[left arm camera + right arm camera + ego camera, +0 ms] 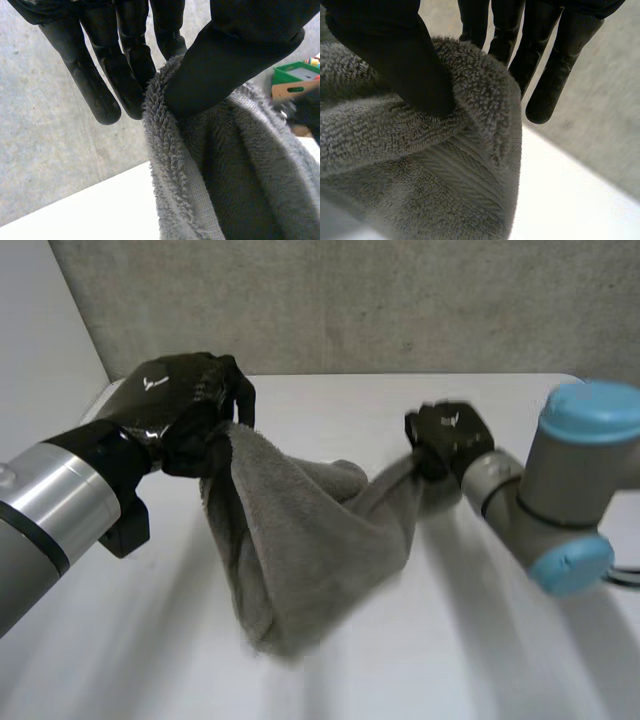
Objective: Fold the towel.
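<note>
From my station, in the head view, I see the towel (300, 540) lifted and slung between both hands across the middle of the frame; the left hand (185, 400) sits at upper left and is clamped on one end of the cloth, while the right hand (450, 435) sits right of centre and pinches the other end, which is drawn into a narrow twist; between them the grey cloth sags into a deep pouch toward lower centre, and I cannot tell whether its lowest fold touches the table (480, 640) or hangs just above it; a grey wall (350, 300) runs along the top of the frame behind the table; in the left wrist view the thumb (235, 55) presses the towel's hemmed edge against the straight fingers (100, 85), so that hand grips the cloth at its edge, and the towel (240, 175) drops away below the pinch; past the towel I make out a green box (295, 75), too blurred to say more; in the right wrist view the thumb (395, 60) digs into a rolled-over edge of the towel (420, 165) and holds it against the fingers (555, 75) behind, so this hand grips too; the white table shows beside that cloth.
</note>
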`<state>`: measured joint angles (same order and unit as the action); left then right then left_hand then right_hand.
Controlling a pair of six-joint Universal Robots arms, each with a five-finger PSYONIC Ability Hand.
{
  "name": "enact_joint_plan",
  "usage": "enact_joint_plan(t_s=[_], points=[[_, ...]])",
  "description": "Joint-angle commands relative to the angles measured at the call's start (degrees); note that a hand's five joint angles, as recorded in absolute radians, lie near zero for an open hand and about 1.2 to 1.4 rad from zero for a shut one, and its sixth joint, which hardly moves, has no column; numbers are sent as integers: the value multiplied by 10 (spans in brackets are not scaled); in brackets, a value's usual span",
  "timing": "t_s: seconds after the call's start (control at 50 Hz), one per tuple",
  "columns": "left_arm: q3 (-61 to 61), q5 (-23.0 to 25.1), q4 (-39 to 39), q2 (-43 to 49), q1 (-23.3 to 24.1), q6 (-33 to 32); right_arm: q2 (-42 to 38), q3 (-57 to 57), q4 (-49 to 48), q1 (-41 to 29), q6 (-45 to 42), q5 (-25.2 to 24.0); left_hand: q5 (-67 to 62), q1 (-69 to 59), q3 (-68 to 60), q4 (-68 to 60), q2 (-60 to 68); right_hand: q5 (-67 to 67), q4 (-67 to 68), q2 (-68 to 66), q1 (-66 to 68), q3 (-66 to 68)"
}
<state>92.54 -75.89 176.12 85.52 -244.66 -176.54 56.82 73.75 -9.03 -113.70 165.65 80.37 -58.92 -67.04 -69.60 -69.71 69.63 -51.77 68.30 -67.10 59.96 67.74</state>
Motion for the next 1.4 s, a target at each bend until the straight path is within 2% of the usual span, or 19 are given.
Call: enact_joint_plan(t_s=[0.02, 0.1, 0.12, 0.14, 0.16, 0.24, 0.4, 0.46, 0.5, 0.62, 0.66, 0.84, 0.9, 1.0, 1.12, 1.28, 1.34, 1.38, 1.4], points=[[26, 0, 3, 10, -1, 1, -139, -226, 34, 7, -46, 6, -111, -130, -104, -103, 104, -182, 117, -129, 200, 123], [33, 0, 5, 38, 1, 0, -193, -278, 55, 4, -58, 8, -111, -130, -104, -103, 104, -182, 117, -129, 200, 123], [30, 0, 6, 61, 6, -1, -205, -288, 69, 1, -61, 8, -111, -130, -104, -103, 104, 112, -177, 165, -94, -172], [30, 0, 6, 62, 6, -1, -205, -288, 69, 1, -61, 8, -111, -130, -104, -103, 104, 115, -180, 168, -97, -175], [27, -4, 6, 81, 8, -1, -208, -287, 85, -4, -63, 10, -111, -130, -104, -103, 104, 518, -583, 571, -500, -577], [15, -13, 6, 108, 8, -1, -181, -259, 111, -17, -57, 22, -111, -130, -104, -103, 104, 518, -583, 571, -500, -577], [-67, -51, 7, 178, 11, -7, 46, -17, 122, 2, 11, 30, -111, -130, -104, -103, 104, 518, -583, 571, -500, -577], [-82, -58, 9, 189, 11, -10, 79, 31, 122, 3, 32, 29, -111, -130, -104, -103, 104, 518, -583, 571, -500, -577], [-104, -62, 16, 209, 10, -21, 129, 112, 122, 2, 69, 23, -111, -130, -104, -103, 104, 518, -583, 571, -500, -577], [-120, -66, 27, 237, 8, -41, 168, 206, 121, 2, 109, 7, -111, -130, -104, -103, 104, 518, -583, 571, -500, -577], [-120, -70, 31, 249, 8, -44, 186, 249, 121, 1, 115, -15, -111, -130, -104, -103, 104, 518, -583, 571, -500, -577], [-122, -72, 40, 266, 8, -44, 177, 301, 78, -69, 138, -30, -111, -130, -104, -103, 104, 518, -583, 571, -500, -577], [-125, -75, 48, 269, 8, -44, 130, 297, 7, -98, 148, -3, -111, -130, -104, -103, 104, 517, -582, 570, -499, -577], [-125, -76, 48, 268, 8, -45, 96, 282, -27, -115, 151, 41, -111, -130, -104, -103, 104, 508, -574, 562, -490, -568], [-124, -89, 49, 267, 8, -44, 66, 266, -44, -141, 151, 63, -111, -130, -104, -103, 104, 483, -549, 536, -465, -543], [-121, -94, 49, 267, 6, -44, 36, 260, -93, -144, 143, 70, -111, -130, -104, -103, 104, 329, -394, 382, -310, -388], [-119, -95, 48, 266, 6, -44, 32, 259, -100, -141, 143, 74, -111, -130, -104, -103, 104, 234, -300, 288, -216, -294], [-115, -95, 48, 265, 6, -45, 33, 260, -105, -137, 142, 77, -111, -130, -104, -103, 104, 62, -127, 115, -44, -122], [-115, -95, 48, 265, 6, -45, 33, 260, -105, -137, 142, 77, -111, -130, -104, -103, 104, 61, -126, 114, -43, -121]])
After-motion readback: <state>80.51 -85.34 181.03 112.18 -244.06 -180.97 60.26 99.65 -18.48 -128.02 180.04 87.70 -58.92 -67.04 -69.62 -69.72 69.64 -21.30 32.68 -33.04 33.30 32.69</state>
